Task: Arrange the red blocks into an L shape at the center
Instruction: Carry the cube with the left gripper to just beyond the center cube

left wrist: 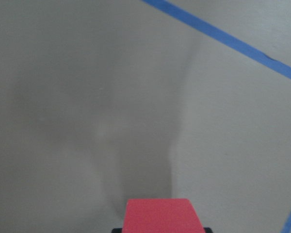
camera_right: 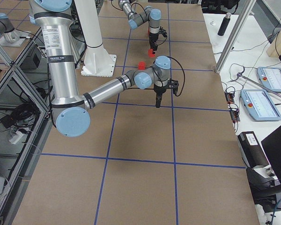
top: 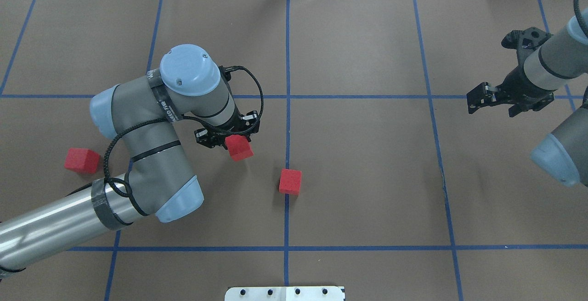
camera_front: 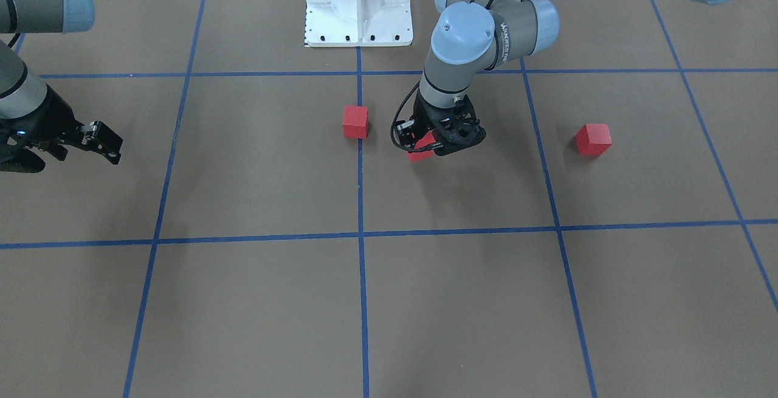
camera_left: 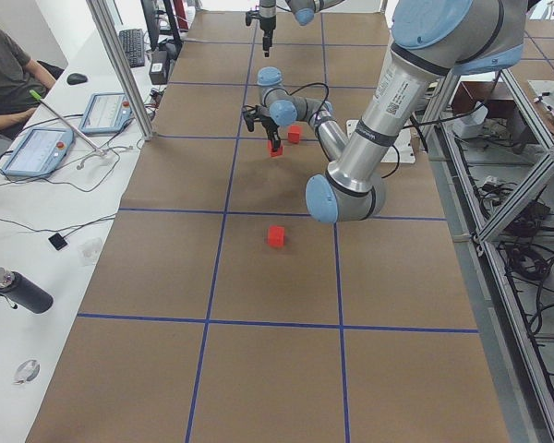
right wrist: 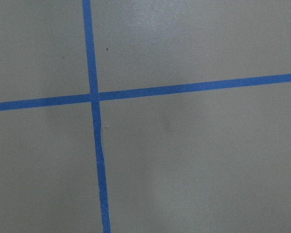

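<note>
Just left of the middle blue tape line point(top: 287, 122) on the brown worktop point(top: 367, 177), the left end effector point(top: 235, 144) pinches one small matte red cube point(top: 240, 148), which sits askew to the grid. A second red cube point(top: 290, 181) rests on that line, to the robot's right of the held one and nearer its base, so the left arm is much the closer. The third red cube point(top: 81, 160) lies far out left. The right end effector point(top: 477, 100) is spread.
</note>
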Robot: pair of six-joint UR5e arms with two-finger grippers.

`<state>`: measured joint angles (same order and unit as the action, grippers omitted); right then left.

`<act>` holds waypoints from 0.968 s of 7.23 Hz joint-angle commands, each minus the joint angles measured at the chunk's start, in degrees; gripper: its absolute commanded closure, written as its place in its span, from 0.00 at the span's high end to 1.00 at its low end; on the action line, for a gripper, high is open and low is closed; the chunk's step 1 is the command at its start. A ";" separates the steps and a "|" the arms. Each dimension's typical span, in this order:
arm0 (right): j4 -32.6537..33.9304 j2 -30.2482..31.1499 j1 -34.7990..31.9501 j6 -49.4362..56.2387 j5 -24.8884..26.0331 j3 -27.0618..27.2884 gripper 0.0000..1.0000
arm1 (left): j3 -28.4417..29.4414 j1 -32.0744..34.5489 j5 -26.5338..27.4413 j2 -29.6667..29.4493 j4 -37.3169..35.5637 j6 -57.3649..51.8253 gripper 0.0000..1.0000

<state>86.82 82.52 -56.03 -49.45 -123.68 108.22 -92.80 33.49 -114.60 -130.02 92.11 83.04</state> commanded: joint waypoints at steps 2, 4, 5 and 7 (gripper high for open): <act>-1.03 0.18 -0.04 0.14 0.02 0.06 1.00 | 7.88 -1.66 0.07 -9.28 -2.29 -10.68 0.00; -1.30 0.27 -0.04 0.14 0.02 0.06 1.00 | 10.43 -2.99 0.08 -11.29 -1.85 -11.15 0.00; -1.30 0.44 -0.04 0.14 0.02 0.06 1.00 | 14.19 -3.17 0.08 -14.35 -1.85 -11.15 0.00; -1.30 0.44 -0.04 0.14 0.02 0.06 1.00 | 15.19 -3.26 0.16 -15.00 -1.76 -11.23 0.00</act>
<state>85.49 82.94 -56.07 -49.31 -123.66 108.28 -78.49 30.37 -114.47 -144.46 90.28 71.90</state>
